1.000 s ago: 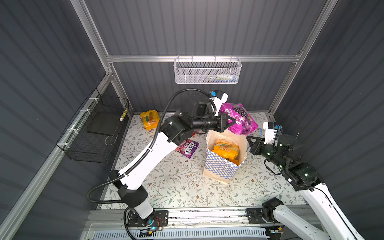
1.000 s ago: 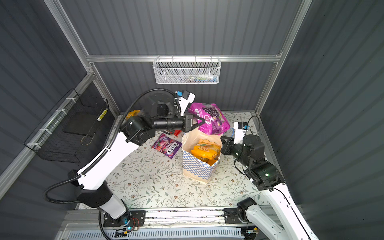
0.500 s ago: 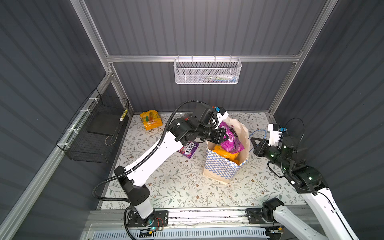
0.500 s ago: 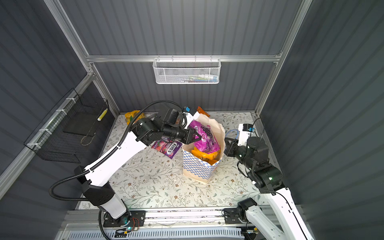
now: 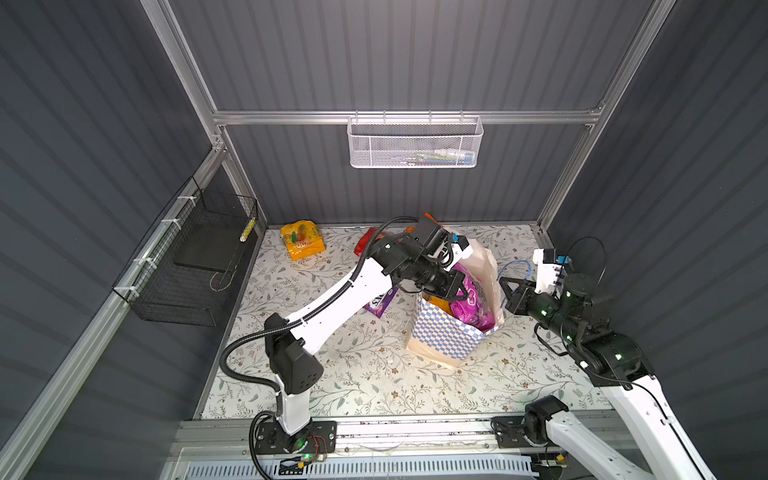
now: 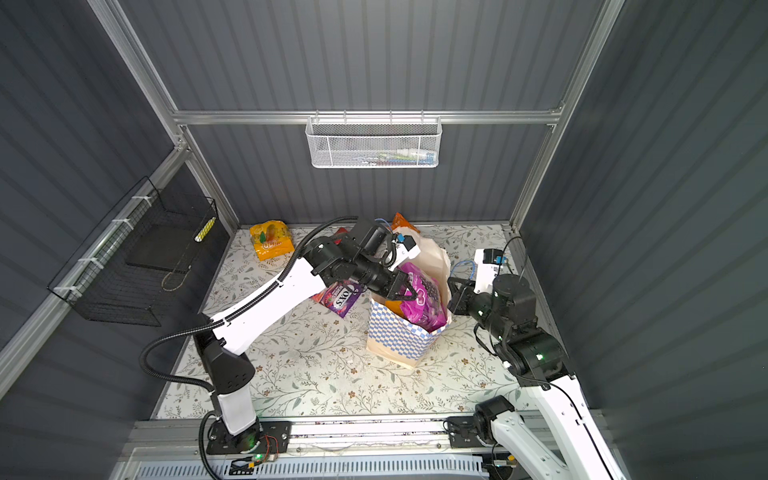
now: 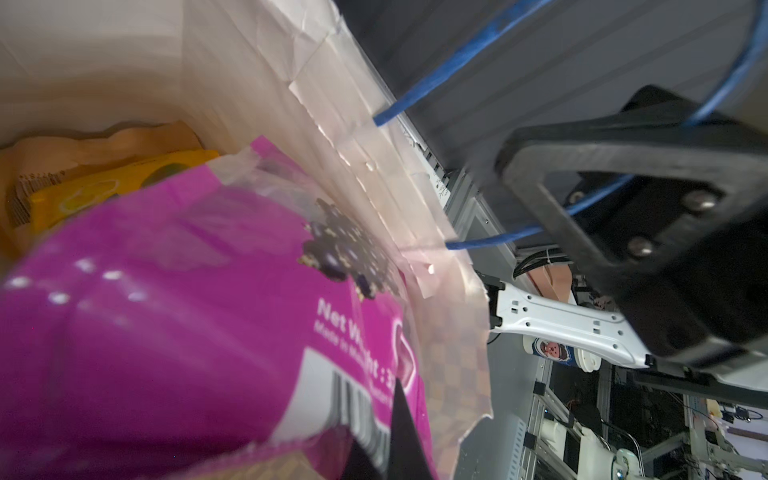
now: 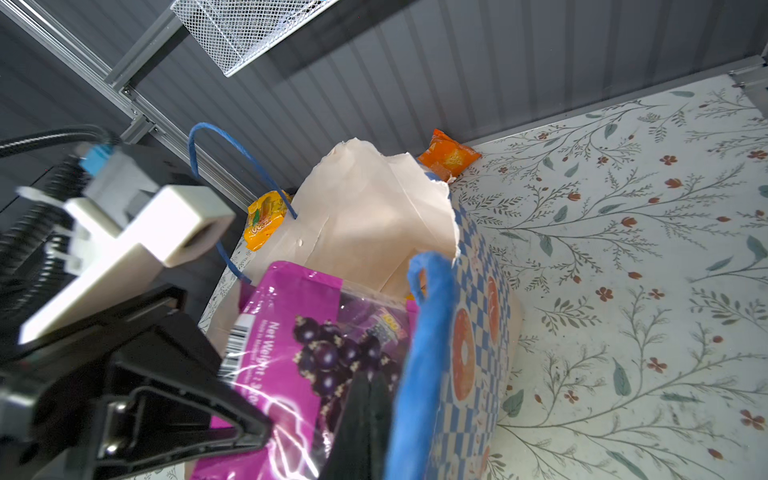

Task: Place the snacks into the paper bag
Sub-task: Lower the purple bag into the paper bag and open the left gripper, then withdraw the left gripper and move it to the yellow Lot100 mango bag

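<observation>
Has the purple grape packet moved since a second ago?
Yes. The purple grape packet, clamped in the left gripper, has come down from over the back rim of the paper bag into its open mouth, nearer the table's front.

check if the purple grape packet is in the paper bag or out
Partly in: the grape packet dips into the paper bag, its top above the rim, left tool shut on it.

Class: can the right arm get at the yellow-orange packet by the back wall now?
Probably not: the right claw is shut on the blue handle, and the paper bag and left arm block the way.
</observation>
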### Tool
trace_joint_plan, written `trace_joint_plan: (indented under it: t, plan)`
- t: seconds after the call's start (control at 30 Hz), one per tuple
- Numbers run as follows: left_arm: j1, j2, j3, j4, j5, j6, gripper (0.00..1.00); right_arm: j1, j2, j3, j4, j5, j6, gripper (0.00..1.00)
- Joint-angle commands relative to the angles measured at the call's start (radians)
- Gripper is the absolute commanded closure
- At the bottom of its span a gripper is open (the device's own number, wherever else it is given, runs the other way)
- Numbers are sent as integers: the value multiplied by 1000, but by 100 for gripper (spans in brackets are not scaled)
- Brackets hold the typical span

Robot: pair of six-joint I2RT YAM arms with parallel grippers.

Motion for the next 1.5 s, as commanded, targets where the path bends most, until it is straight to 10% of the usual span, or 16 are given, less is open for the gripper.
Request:
trace_joint_plan:
  t: [0.0,0.63,0.9,1.03,1.27,1.47]
  plan:
    - [-5,17,118,14,85,22,100,-5,-12,-5,55,-24,-13,100]
    - [-25,-29,5,-113,37,128,98,-6,-35,-11,42,-11,-24,100]
    - [-23,-24,99,-164,-246,57,57,-5,-42,-13,37,-7,-27,100]
    - [-24,-52,124,-162,-425,10,52,-5,-48,-16,37,-2,-27,100]
    - [-25,-79,154,-126,-427,5,50,-5,-45,-19,36,1,-29,100]
    - [-24,-224,69,-13,-602,-15,19,-7,-45,-23,39,4,-27,100]
